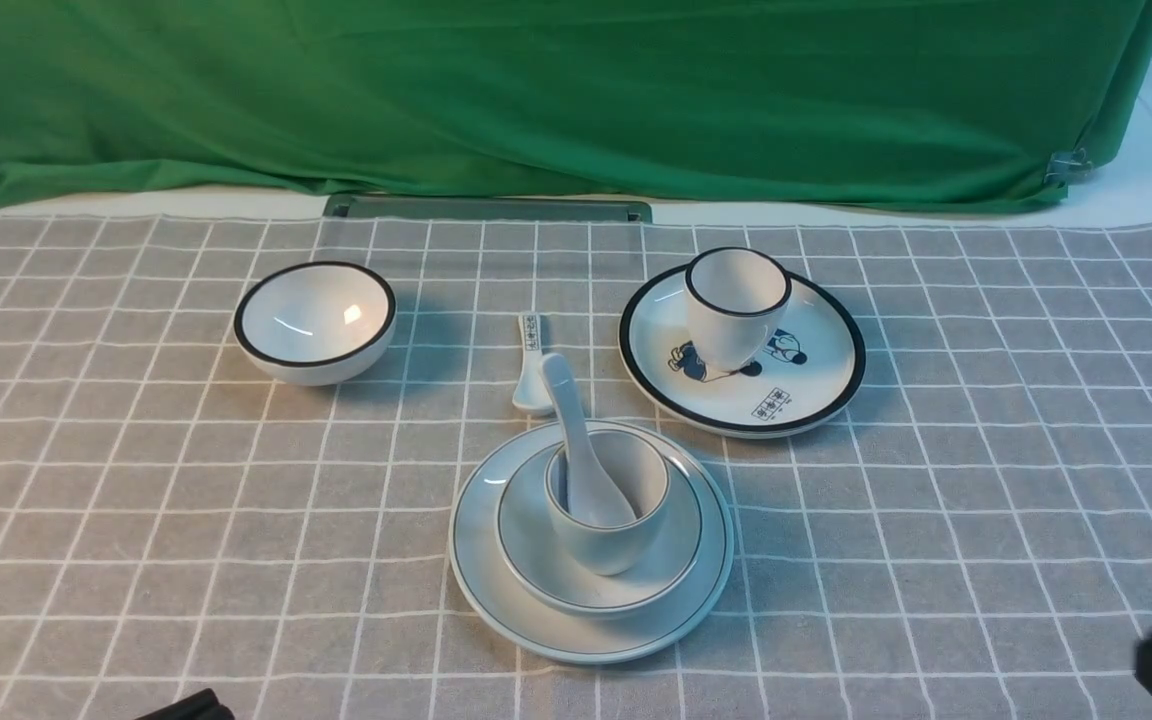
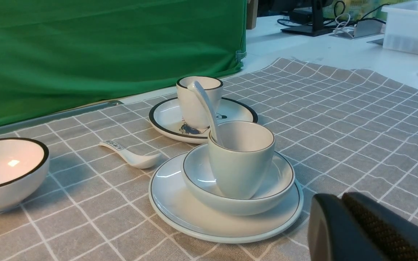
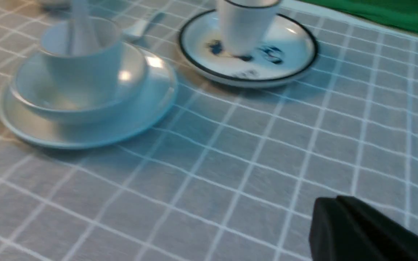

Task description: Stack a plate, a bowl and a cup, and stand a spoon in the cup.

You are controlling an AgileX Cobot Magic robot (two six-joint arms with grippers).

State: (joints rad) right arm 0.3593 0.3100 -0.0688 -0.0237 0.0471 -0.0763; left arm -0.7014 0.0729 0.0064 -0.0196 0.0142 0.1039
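Small dark characters, too small to read, are marking the handle of a white spoon (image 1: 532,345) at upper centre of the front view; similarly illegible boxed characters are appearing on a black-rimmed plate (image 1: 816,370) at upper right of centre.

The left gripper (image 2: 342,197) has dark gray fingers (image 2: 323,221) with bumpy, brown-black pads (image 2: 390,233) inside.

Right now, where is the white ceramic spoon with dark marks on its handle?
In the front view, it lies on the grey checked cloth, just left of the black-rimmed cartoon plate.
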